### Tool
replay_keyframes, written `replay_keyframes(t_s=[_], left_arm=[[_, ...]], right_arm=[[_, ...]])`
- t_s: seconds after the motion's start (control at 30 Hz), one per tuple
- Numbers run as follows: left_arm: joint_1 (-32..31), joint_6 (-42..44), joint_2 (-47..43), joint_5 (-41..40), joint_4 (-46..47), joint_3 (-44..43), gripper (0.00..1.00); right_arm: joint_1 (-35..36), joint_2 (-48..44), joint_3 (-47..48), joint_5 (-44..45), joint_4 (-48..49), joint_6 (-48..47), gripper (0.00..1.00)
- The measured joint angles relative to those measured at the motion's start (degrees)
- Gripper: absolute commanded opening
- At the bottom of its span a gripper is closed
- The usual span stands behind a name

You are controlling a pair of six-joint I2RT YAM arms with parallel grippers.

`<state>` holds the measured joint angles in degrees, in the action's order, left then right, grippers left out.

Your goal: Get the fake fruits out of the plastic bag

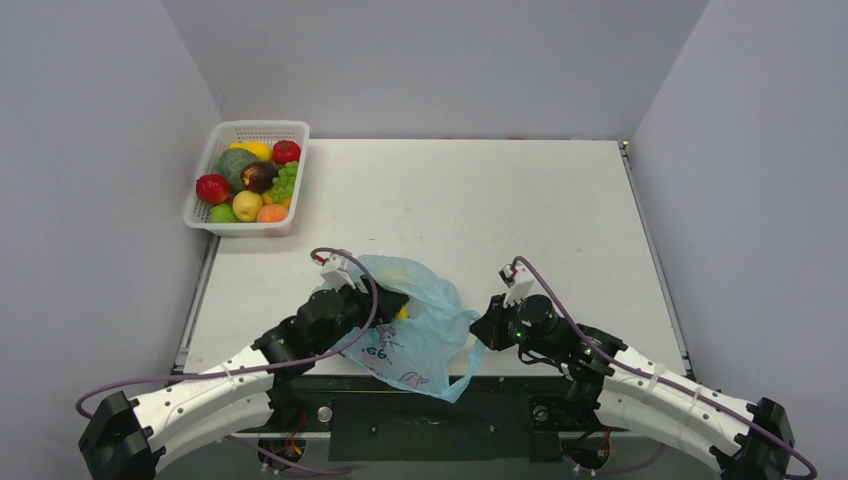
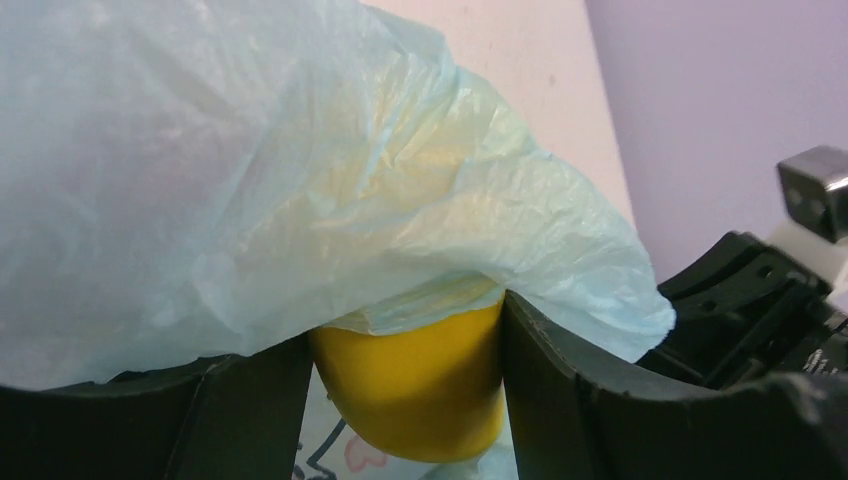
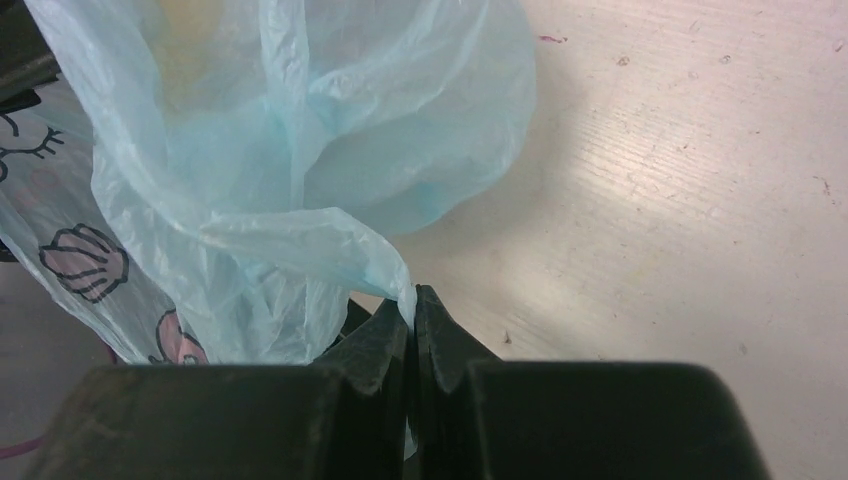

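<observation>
The light-blue plastic bag point(image 1: 425, 335) lies crumpled at the near edge of the table, between my two arms. My left gripper point(image 1: 393, 305) reaches into its mouth and is shut on a yellow fake fruit point(image 2: 415, 385); in the left wrist view both fingers press the fruit's sides under a fold of the bag point(image 2: 250, 180). A bit of that yellow fruit point(image 1: 402, 312) shows from above. My right gripper point(image 3: 412, 300) is shut on a twisted strip of the bag point(image 3: 300, 150) at its right side point(image 1: 478, 325). More yellow shows faintly through the bag.
A white lattice basket point(image 1: 292, 131) with several toy fruits stands at the table's far left corner. Grey walls close in the table on the left, right and back. The table's near edge runs just under the bag.
</observation>
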<state>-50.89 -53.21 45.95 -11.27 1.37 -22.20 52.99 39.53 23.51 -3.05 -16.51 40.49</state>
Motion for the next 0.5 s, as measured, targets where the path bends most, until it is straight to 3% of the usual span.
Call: replay_keyframes(t_s=[0.13,0.3,0.5], left_arm=[[0.0,0.1,-4.7,-5.2,11.3,6.8,0.23],[0.4,0.9,0.5,-9.5,18.5,5.1,0.21],[2.9,-1.7,5.8,-4.5,21.1,0.2,0.18]], right_arm=[[0.5,0.0,-0.1,-0.9,1.1,0.7,0.0],[2.4,1.7,-0.1,-1.9,3.1,0.8,0.0],[4.2,3.8,-0.1,-0.6,3.6,1.3,0.0]])
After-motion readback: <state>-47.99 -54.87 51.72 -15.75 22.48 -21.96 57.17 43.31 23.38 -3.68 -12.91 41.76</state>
